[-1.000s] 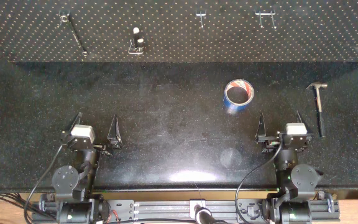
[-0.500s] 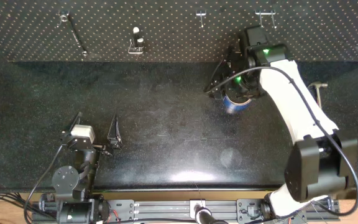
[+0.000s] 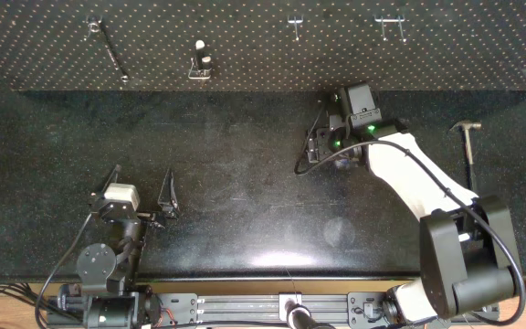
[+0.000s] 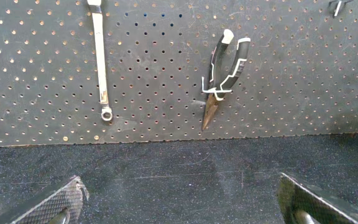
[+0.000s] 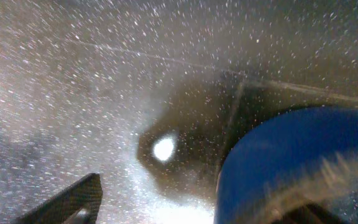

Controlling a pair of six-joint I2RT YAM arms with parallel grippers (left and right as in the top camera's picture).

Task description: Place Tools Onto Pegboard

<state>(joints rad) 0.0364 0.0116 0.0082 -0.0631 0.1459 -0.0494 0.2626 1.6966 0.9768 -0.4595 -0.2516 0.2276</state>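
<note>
One right tool at blue tape

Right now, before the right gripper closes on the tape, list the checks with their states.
1. Right gripper open: ok.
2. Tape roll between its fingers: cannot tell; the roll sits at one side.
3. Bare hooks on pegboard: ok, two free.
4. Left gripper out of the way: ok, open near its base.
5. Hammer clear of the route: ok, lies apart from the roll.
</note>
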